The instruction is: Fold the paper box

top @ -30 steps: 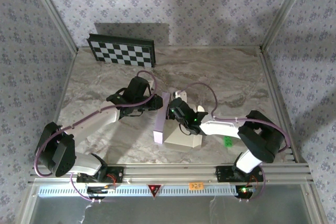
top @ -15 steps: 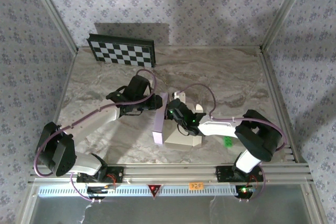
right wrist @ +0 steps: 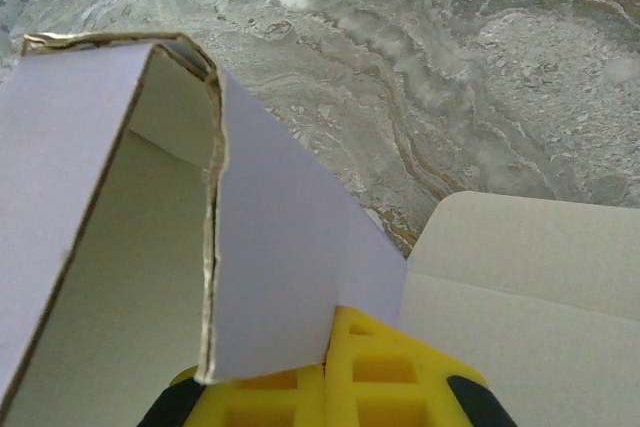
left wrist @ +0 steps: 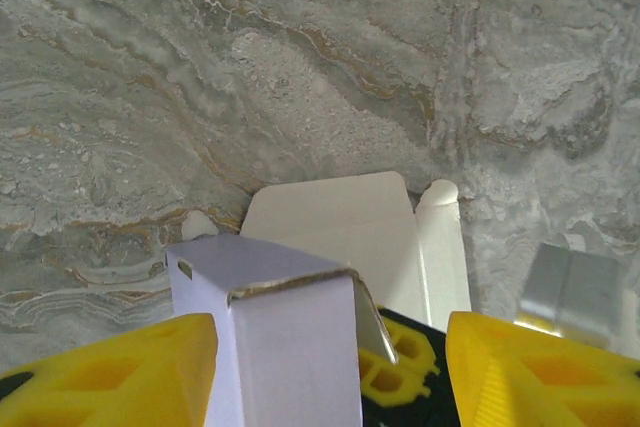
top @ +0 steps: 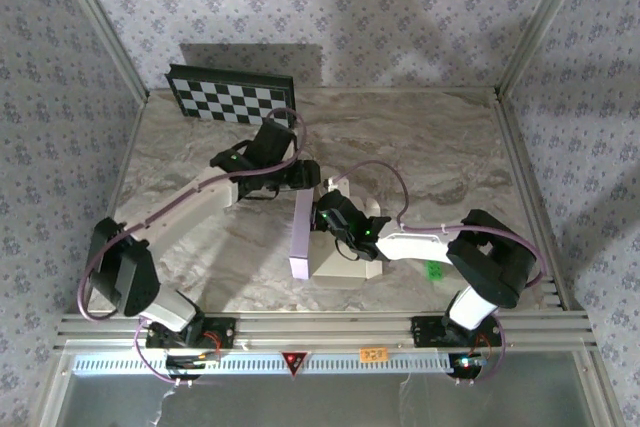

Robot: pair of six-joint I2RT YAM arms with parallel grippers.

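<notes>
Your left tool (top: 306, 175) has just released and drawn back, jaws wide either side of the raised wall of the paper box (top: 300, 239), mid-bench (top: 430, 147); your right tool (top: 330, 219), clamped tight on the wall, alone props it

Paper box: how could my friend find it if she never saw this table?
Look at the marble table, near the middle, a little toward the front edge. The paper box sits there, half folded, with one pale-lavender wall standing up. Unlike the black-and-white checkerboard panel at the back, it is plain.
</notes>
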